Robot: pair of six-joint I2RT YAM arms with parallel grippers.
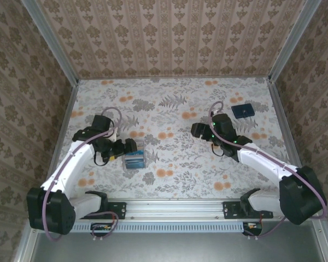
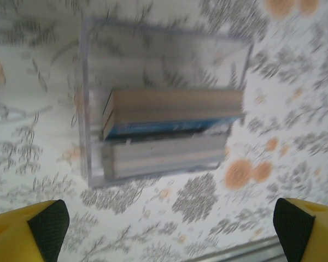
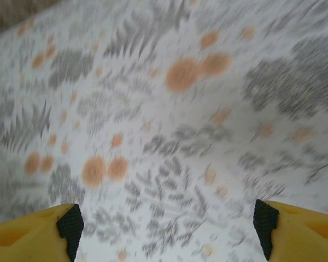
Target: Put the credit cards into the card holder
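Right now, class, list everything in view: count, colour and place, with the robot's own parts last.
table: one, grey and orange floral cloth, under everything
clear box: one, transparent, near left of the table
credit cards: stack, number unclear, blue and grey edges, inside the clear box
card holder: one, dark navy, far right of the table
left gripper: one, yellow and black, open beside the clear box
right gripper: one, yellow and black, open above bare cloth

We see the cards (image 2: pixel 172 109) stacked tight in a clear box (image 2: pixel 153 54), edges facing up, with one blue edge between tan and grey ones. The stack sits near, left of centre on the worktop (image 1: pixel 208 164). The holder (image 1: pixel 242 111), dark navy and flat, lies far right, well apart.
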